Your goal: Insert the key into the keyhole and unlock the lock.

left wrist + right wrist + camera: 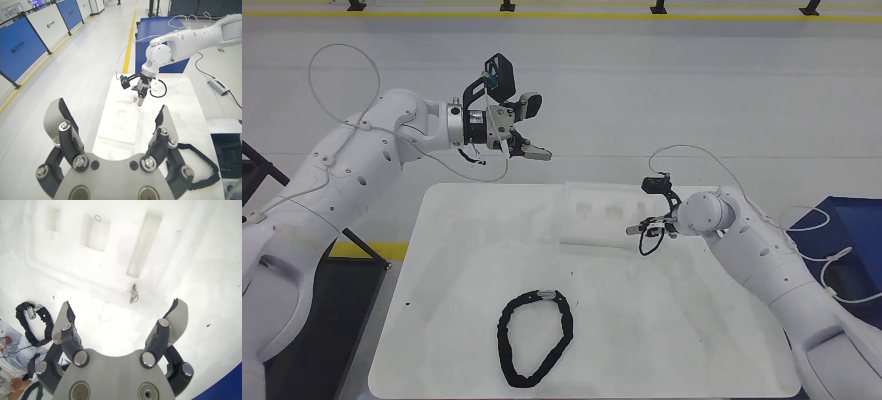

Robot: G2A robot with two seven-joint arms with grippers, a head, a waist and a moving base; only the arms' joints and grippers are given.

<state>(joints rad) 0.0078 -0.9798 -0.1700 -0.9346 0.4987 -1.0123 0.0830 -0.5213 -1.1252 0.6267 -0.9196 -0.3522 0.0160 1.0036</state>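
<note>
A black fabric-covered chain lock (pixel 534 337) lies in a loop on the white table's near half; its silver lock body (pixel 31 313) joins the chain's ends (pixel 40 330). A small silver key (pixel 133 295) sticks up at the near edge of a white foam block (pixel 597 213), also seen as the key (pixel 135 98). My right gripper (pixel 122 310) hovers just short of the key, open, with nothing between its fingers (pixel 66 313); it sits at the block's right end (pixel 635 230). My left gripper (pixel 112 111) is open and empty, raised beyond the table's far edge (pixel 532 150).
The foam block (pixel 121 121) has several rectangular recesses. The table (pixel 442 330) has rounded corners. A blue cabinet (pixel 158 43) stands off the table's right side, and a power adapter (pixel 219 86) lies on the floor nearby.
</note>
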